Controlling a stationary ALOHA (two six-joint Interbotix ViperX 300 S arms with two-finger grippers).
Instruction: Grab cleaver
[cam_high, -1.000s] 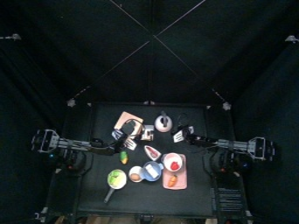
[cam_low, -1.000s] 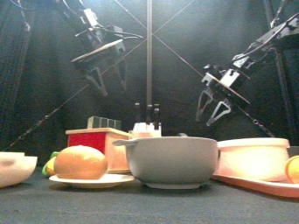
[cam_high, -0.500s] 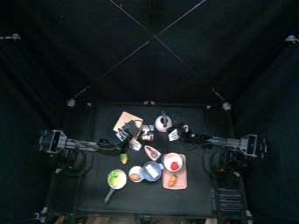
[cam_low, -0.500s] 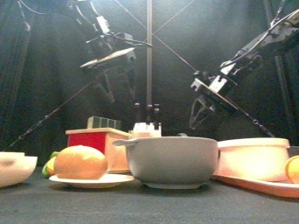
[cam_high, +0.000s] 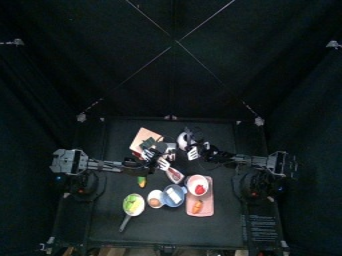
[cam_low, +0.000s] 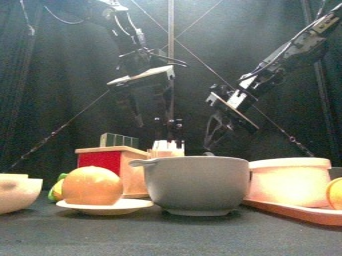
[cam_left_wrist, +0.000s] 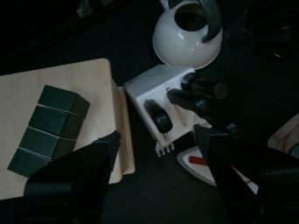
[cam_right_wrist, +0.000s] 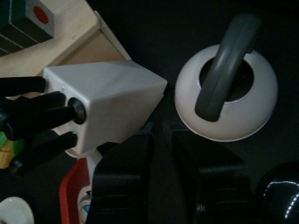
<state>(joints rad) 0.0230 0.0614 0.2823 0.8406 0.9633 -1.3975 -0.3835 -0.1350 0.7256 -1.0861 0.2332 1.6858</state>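
**Top view: both grippers at the knife block, cleaver not yet held**

The knife block (cam_left_wrist: 149, 92) is our landmark. The cleaver is presumably among the black handles (cam_left_wrist: 198, 92) sticking out of the block; we cannot tell which 1 it is. The kettle (cam_right_wrist: 228, 87) sits just beside the block, and the cutting board (cam_left_wrist: 59, 105) is on the block's other side.

The left gripper (cam_left_wrist: 158, 175) hovers above the block with its jaws spread wide and empty. The right gripper (cam_right_wrist: 170, 188) hangs near the block on the kettle side, jaws partly apart with nothing between them.

Our judgement for the grab:
1. Pick 1 arm.
2. Line its jaws across a single handle.
3. Keep clear of neighbouring handles and the kettle.
4. Pull along the slot so the block does not tip.
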